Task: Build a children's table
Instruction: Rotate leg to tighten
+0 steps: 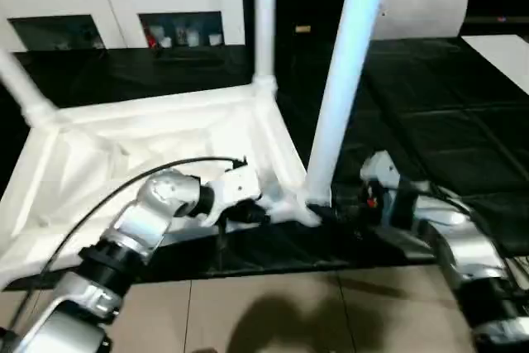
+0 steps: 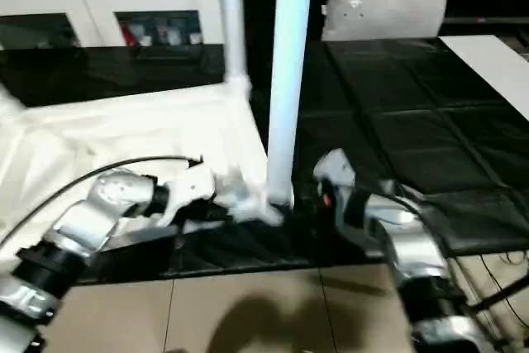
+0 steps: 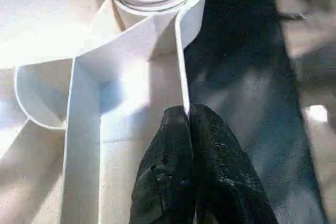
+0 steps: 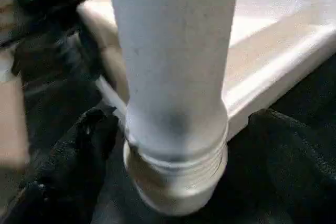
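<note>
The left gripper (image 3: 189, 124) pinches the rim of the upturned tabletop (image 1: 124, 146) (ribs up, on black mats). At its near corner, the right gripper (image 4: 173, 145) clasps a leg (image 1: 347, 72) standing there.

It looked like a home room: beyond the end effectors stood a white glass-door cabinet (image 1: 124, 18), a pillow (image 2: 384, 6), black floor mats (image 1: 446, 121) over tiles.

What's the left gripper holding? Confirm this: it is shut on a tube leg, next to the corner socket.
Not right. The left gripper is shut on the thin edge wall of the tabletop, not on a tube leg, next to the corner socket. The left wrist view shows it.
</note>
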### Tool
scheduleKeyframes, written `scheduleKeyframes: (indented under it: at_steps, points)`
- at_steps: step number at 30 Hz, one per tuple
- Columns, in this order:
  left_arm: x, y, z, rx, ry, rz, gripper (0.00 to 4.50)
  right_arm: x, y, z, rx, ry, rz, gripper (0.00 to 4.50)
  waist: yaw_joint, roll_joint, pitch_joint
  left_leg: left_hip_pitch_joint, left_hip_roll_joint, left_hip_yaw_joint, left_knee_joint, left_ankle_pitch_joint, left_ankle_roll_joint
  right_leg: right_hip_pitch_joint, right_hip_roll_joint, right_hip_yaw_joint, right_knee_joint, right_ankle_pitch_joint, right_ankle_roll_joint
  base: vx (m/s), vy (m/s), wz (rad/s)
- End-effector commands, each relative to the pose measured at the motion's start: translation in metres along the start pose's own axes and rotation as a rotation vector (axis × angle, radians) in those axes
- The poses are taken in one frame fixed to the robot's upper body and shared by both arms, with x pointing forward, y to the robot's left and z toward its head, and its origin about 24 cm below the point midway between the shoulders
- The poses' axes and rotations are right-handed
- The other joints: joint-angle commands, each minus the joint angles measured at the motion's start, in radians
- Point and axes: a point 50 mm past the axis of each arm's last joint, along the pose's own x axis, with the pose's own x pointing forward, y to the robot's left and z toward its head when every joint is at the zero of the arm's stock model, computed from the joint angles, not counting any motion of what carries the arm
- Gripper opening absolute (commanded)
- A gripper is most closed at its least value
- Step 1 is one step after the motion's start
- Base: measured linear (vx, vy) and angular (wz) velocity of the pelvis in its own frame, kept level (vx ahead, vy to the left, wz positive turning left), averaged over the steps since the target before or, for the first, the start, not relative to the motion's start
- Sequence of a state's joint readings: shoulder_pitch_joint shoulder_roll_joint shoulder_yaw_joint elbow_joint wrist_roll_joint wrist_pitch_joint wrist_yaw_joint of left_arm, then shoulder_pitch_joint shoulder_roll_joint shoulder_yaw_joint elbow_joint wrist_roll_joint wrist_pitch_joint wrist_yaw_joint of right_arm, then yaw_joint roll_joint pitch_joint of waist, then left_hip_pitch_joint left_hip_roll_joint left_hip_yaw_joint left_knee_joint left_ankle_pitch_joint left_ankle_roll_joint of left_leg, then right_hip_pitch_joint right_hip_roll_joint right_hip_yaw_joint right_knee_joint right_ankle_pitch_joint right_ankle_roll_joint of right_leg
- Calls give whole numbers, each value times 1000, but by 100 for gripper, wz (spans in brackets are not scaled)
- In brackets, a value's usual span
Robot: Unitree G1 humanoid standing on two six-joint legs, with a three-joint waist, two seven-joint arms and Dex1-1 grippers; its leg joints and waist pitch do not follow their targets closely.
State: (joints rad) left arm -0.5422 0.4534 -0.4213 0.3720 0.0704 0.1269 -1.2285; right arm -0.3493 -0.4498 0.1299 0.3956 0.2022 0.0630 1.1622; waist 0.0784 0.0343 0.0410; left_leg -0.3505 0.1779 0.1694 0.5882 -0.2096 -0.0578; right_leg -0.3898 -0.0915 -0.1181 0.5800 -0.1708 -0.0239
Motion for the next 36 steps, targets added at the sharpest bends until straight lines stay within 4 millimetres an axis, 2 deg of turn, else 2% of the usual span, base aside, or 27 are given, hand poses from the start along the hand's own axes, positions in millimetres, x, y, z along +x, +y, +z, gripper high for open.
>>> scheduleKeyframes:
  at_steps: [1, 2, 4, 8, 10, 12, 15, 20, 21, 24, 28, 30, 31, 32, 34, 35, 36]
  points:
    - [7, -15, -12, 34, 95, -196, 0, 3, 6, 3, -45, 25, 102, 443, 4, -7, -55, -2, 59, -13, -71, -168, 94, 51, -72, 63, -63, -255, -206, 0, 0, 0]
    - [6, -16, -12, 40, 97, -208, 0, 3, 7, 3, -48, 30, 112, 443, 6, -7, -54, -2, 59, -12, -71, -170, 93, 51, -72, 63, -64, -261, -205, 0, 0, 0]
    - [6, -16, -11, 47, 97, -226, 0, 4, 7, 3, -53, 38, 126, 415, 12, -6, -56, 0, 62, -12, -71, -158, 85, 50, -74, 64, -61, -250, -212, 0, 0, 0]
    - [7, -18, -6, 75, 87, -289, 0, 10, 11, 6, -54, 34, 187, 401, 15, -6, -58, -1, 64, -13, -70, -146, 82, 52, -73, 63, -54, -208, -226, 0, 0, 0]
    - [7, -18, -6, 78, 87, -297, 0, 10, 11, 7, -53, 33, 195, 372, 15, -6, -59, -1, 63, -12, -69, -146, 82, 53, -74, 64, -52, -198, -231, 0, 0, 0]
    - [8, -18, -5, 81, 84, -306, 0, 12, 12, 6, -47, 33, 215, 367, 16, -6, -58, -1, 62, -12, -69, -147, 82, 53, -74, 64, -53, -203, -230, 0, 0, 0]
    - [8, -18, -5, 83, 81, -314, 0, 13, 14, 5, -44, 34, 230, 335, 18, -7, -58, -1, 62, -12, -69, -150, 77, 53, -75, 64, -57, -231, -220, 0, 0, 0]
    - [8, -19, -5, 76, 77, -319, 0, 15, 16, 4, -36, 24, 237, 302, 21, -8, -59, -1, 63, -13, -68, -138, 79, 53, -75, 64, -54, -220, -221, 0, 0, 0]
    - [8, -20, -6, 67, 68, -318, 0, 15, 17, 4, -28, 15, 239, 287, 21, -9, -59, -1, 62, -12, -68, -138, 79, 53, -74, 63, -54, -218, -221, 0, 0, 0]
    - [9, -23, -5, 27, 28, -304, 0, 17, 21, 2, -1, -4, 245, 279, 21, -6, -60, -3, 63, -13, -68, -133, 79, 55, -76, 63, -52, -209, -224, 0, 0, 0]
    - [14, -28, -2, -75, -57, -230, 0, 27, 29, -1, 61, -54, 206, 274, 17, -9, -58, -3, 66, -14, -71, -136, 76, 54, -77, 64, -51, -216, -225, 0, 0, 0]
    - [18, -28, 2, -116, -94, -175, 0, 37, 28, -4, 99, -54, 138, 274, 11, -8, -54, -3, 62, -13, -73, -168, 67, 52, -75, 63, -58, -271, -215, 0, 0, 0]
    - [24, -27, 8, -182, -144, -82, 0, 51, 26, -7, 124, -53, 28, 274, 3, -8, -48, -2, 62, -14, -77, -200, 50, 49, -75, 63, -65, -330, -201, 0, 0, 0]
    - [24, -27, 8, -182, -144, -82, 0, 51, 26, -7, 124, -53, 28, 274, -2, -8, -46, -2, 60, -15, -77, -215, 40, 48, -77, 63, -69, -367, -191, 0, 0, 0]
    - [30, -24, 15, -239, -186, 1, 0, 63, 20, -8, 200, -59, -85, 274, -20, -13, -40, 0, 53, -23, -81, -269, 17, 48, -77, 55, -87, -503, -137, 0, 0, 0]
    - [31, -23, 17, -251, -190, 18, 0, 66, 18, -7, 215, -65, -116, 274, -26, -11, -38, 3, 53, -24, -81, -289, 14, 46, -77, 55, -89, -531, -127, 0, 0, 0]
    - [34, -21, 20, -277, -198, 60, 0, 71, 14, -5, 248, -93, -173, 274, -40, -12, -36, 4, 50, -26, -81, -317, 8, 44, -76, 52, -95, -573, -109, 0, 0, 0]
